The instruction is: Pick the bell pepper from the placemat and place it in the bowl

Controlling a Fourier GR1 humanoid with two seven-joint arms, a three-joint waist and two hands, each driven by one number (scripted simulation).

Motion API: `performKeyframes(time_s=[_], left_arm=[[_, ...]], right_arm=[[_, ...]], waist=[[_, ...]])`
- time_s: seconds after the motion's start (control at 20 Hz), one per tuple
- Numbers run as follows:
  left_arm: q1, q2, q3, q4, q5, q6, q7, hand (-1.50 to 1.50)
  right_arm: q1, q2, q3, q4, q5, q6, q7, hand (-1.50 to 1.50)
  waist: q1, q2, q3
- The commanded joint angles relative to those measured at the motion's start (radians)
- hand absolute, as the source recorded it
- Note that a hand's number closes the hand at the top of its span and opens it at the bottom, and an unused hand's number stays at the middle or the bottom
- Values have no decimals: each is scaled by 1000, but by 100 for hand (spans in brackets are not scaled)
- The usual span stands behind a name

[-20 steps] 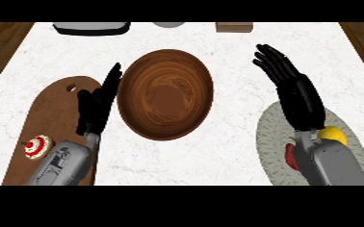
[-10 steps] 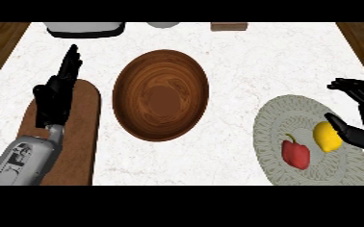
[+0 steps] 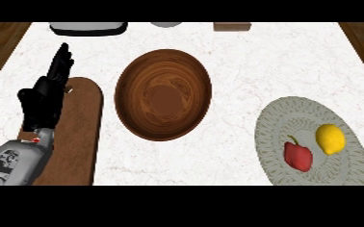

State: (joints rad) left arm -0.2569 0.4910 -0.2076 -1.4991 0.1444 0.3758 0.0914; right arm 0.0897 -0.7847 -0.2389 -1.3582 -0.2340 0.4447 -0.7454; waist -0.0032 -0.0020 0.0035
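With the right hand withdrawn from view since a moment earlier, the pepper (image 3: 298, 156) was left ungrasped beside a lemon (image 3: 330, 139) on the placemat (image 3: 274, 125), right of the bowl (image 3: 163, 94), while the left hand (image 3: 45, 96) was held open over the far-left board (image 3: 78, 139).

The left hand (image 3: 44, 96) showed at the view's left side, open, fingers straight and pointing up and away. Its grey forearm (image 3: 21, 161) came in from the lower left corner. The right hand was out of sight.
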Motion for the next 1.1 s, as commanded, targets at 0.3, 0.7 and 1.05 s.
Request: performKeyframes(time_s=[0.3,0.7,1.05], left_arm=[[-22,-51,-35,-28,-75,49,52,0],[31,-28,26,-72,-66,-27,50,0],[39,-49,54,-76,-74,-64,54,0]], right_arm=[[-17,-184,105,-177,294,-42,94,-150],[42,-122,208,-352,444,-13,203,-150],[-48,-55,330,-383,601,17,375,-150]], waist=[[4,3,-4],[1,1,-4],[10,3,-4]])
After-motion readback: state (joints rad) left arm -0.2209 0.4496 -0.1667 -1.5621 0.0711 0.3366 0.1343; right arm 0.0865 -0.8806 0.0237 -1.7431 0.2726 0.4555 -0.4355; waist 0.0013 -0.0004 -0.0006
